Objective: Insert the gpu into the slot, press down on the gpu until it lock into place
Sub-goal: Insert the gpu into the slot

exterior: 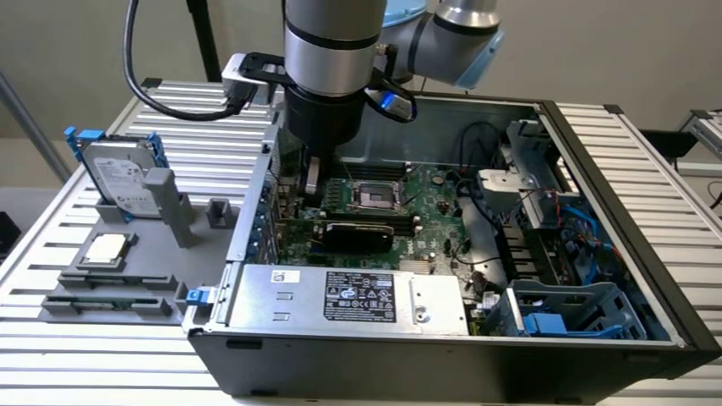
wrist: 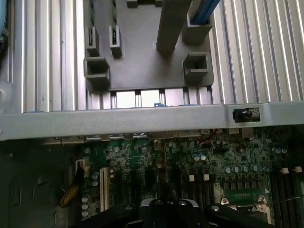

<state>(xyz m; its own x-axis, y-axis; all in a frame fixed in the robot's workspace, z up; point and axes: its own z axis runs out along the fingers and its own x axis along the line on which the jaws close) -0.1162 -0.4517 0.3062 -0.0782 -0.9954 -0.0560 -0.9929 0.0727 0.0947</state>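
Gripper [exterior: 313, 182], fingers closed together, hangs just beside the black gpu [exterior: 355, 234] on the motherboard [exterior: 438, 203]; the power-supply label [exterior: 358, 296] is unreadably small.

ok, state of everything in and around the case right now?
gripper: shut, down inside the PC case over the motherboard
gpu: upright on edge on the motherboard, gripper not gripping it; locked or not, cannot tell
PC case: on its side, side panel off
hard drive: standing in the grey holder outside the case
CPU socket: uncovered, no cooler
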